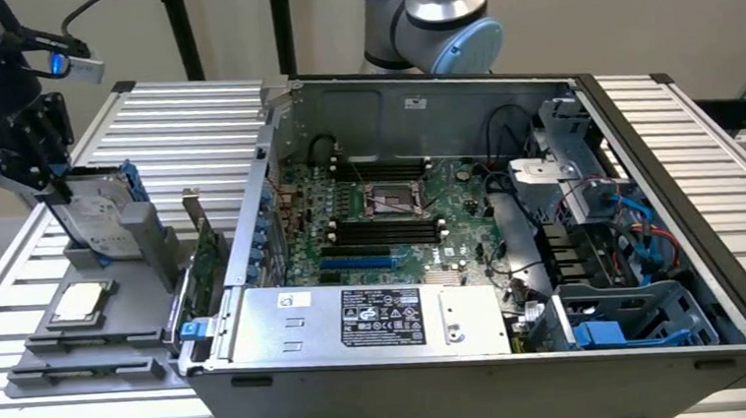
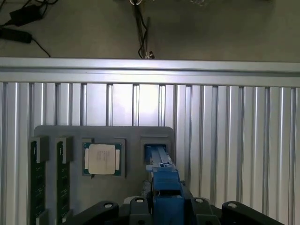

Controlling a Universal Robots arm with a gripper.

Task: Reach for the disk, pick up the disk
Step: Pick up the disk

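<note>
Now, disk (image 1: pixel 97 213) on edge in grey holder (image 1: pixel 132 329), chip (image 1: pixel 77 303) in next pocket, hand (image 1: pixel 43 178) straddling disk, grip unclear.

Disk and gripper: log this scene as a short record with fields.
disk: upright on edge, seated in a slot of the grey holder
gripper: at the disk's top edge, above the holder
disk lifted: no
chip: flat in the pocket beside the disk's slot
computer case: open, on the exterior view's right of the holder
</note>
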